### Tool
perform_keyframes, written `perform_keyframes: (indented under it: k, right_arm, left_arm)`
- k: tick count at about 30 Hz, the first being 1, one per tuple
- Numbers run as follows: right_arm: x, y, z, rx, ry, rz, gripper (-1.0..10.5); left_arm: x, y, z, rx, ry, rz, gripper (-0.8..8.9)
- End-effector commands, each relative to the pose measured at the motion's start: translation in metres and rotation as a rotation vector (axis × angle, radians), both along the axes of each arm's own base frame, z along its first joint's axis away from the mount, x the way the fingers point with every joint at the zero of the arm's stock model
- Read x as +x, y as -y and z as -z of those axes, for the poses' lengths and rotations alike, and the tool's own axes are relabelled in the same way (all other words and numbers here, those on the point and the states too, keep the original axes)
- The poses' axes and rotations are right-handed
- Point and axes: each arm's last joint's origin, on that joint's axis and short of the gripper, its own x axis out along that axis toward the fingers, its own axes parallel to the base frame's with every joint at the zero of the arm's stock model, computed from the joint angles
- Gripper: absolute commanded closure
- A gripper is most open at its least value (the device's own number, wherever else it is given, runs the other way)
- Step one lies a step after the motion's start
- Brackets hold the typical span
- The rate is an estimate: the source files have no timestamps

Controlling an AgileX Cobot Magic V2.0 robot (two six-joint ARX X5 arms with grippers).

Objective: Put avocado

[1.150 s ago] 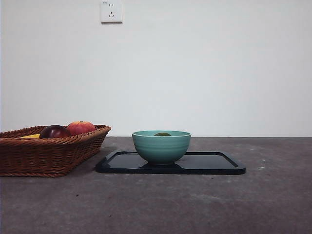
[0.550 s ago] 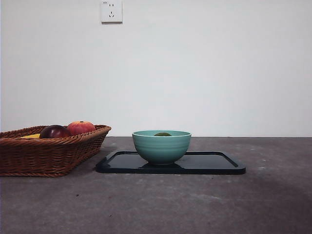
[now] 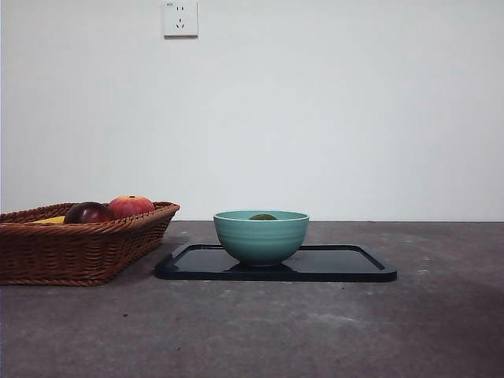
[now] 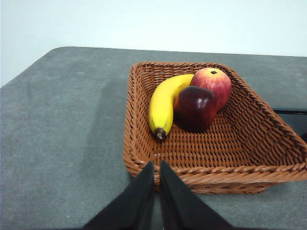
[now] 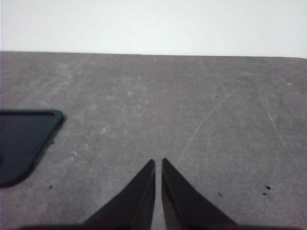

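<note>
A grey table (image 3: pixel 260 331) carries a wicker basket (image 3: pixel 79 252) beside a black tray (image 3: pixel 346 264).

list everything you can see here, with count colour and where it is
avocado: 1, dull dark green, inside the bowl, only its top shows over the rim
bowl: 1, teal, standing on the tray
tray: 1, black, flat on the table beside the basket
basket: 1, brown wicker, on the table
banana: 1, yellow, in the basket
dark maroon fruit: 1, in the basket, against the banana
red-orange fruit: 1, in the basket, behind the maroon one
table: 1, grey
wall socket: 1, white, on the wall
left pincer: 1, black, shut, holding nothing, near the basket's rim
right pincer: 1, black, shut, holding nothing, over bare table beside the tray's corner
</note>
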Motion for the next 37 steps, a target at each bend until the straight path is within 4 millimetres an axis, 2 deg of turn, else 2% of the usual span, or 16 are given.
perform_keyframes:
  k: [1,37]
  right_arm:
    - [0.0000,0.0010,0.0032,-0.029,-0.020,0.003,9.3]
    - [0.0001,0.0013,0.0025,-0.029,-0.013,0.010,9.3]
  left_arm:
    - [0.0009,-0.0003,0.0080,0.010,-0.028,-0.005,7.95]
    - [0.0009,-0.0003,0.0080,0.010,-0.028,-0.005,7.95]
